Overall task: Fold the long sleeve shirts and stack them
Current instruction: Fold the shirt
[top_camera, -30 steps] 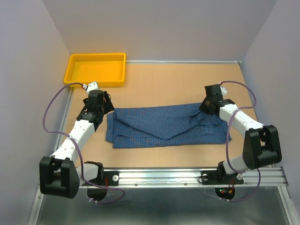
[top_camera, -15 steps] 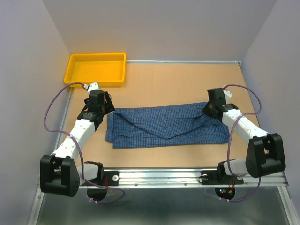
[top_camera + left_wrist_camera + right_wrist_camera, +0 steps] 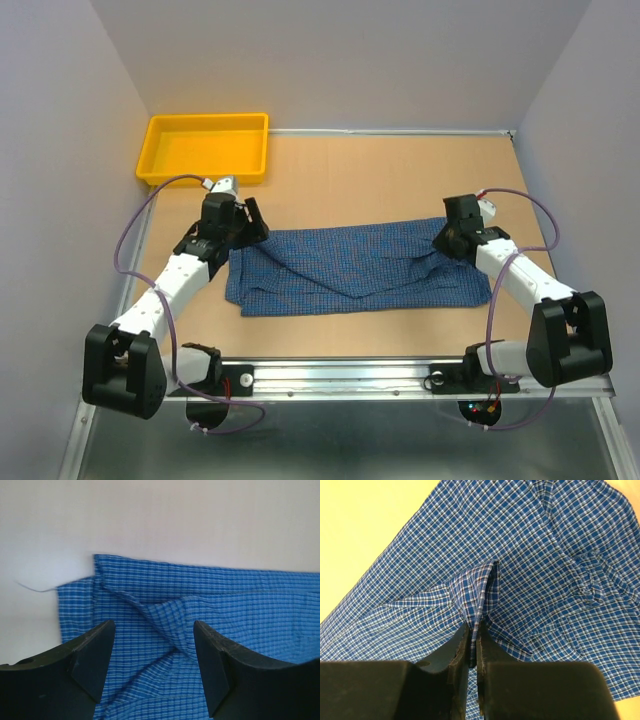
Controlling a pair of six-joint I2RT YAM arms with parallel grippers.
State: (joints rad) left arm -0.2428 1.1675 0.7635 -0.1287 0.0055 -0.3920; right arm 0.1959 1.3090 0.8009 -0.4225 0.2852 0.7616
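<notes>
While the blue checked shirt (image 3: pixel 355 268) lies spread lengthwise across the worktop (image 3: pixel 380 170), the right tool (image 3: pixel 471 632) is clamped on a raised pinch of its cloth near the right end; the left tool (image 3: pixel 154 635) hangs with fingers apart over the left end.

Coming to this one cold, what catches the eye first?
A blue checked shirt lies spread in a wide band across the middle of the table, partly folded. The right gripper pinches a fold of cloth at its right end, while the left gripper hangs open over the left end. An orange tray sits at the far left corner.
</notes>
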